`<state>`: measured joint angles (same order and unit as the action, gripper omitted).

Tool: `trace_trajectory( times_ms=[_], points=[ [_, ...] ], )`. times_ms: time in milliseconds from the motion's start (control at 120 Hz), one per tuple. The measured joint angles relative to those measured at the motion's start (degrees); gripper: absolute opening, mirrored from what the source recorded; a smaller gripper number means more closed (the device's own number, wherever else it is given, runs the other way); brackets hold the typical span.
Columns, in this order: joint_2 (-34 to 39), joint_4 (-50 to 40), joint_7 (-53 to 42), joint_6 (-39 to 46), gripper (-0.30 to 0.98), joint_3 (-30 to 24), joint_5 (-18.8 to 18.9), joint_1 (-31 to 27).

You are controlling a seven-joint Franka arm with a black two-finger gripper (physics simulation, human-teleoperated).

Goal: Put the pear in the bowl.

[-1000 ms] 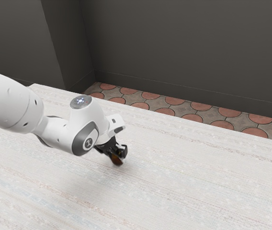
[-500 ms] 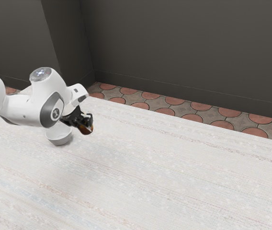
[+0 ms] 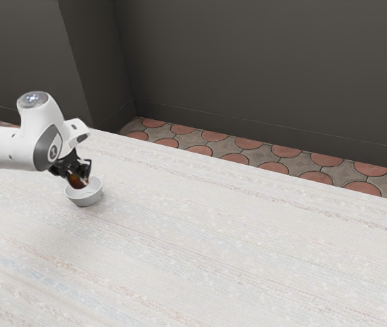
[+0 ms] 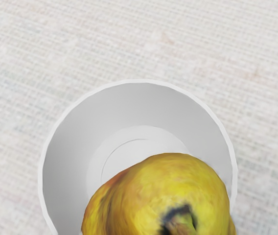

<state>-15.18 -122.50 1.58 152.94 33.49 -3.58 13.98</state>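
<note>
Holding a yellow pear (image 4: 178, 181) over the white bowl (image 3: 84, 199), hand (image 3: 78, 178) clamped on it, toward the worktop (image 3: 248, 238)'s wall-side edge

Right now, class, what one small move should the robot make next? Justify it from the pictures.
I would probably lower the pear a little into the bowl before letting go: the gripper is shut on it, it overlaps the bowl's opening in both views, and the wrist view shows bare bowl floor beside it.
</note>
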Motion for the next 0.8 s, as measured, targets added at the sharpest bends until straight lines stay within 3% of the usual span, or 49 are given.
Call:
trace_trajectory(
  times_ms=[308, 450, 625, 708, 800],
  points=[
    [-5.72, 8.09, -0.98, -3.07, 0.1, -0.08, -0.21, -1.44],
    [-6.19, 8.62, -2.4, -4.38, 0.38, -0.17, -1.29, -1.56],
    [-5.94, 8.66, -4.5, -5.19, 0.55, -0.19, -1.97, -1.58],
    [0.93, 8.66, -5.97, -9.06, 0.59, -0.57, -1.17, -1.13],
    [13.48, 10.79, -7.75, -22.33, 0.63, -2.98, 0.07, 1.0]
  ],
)
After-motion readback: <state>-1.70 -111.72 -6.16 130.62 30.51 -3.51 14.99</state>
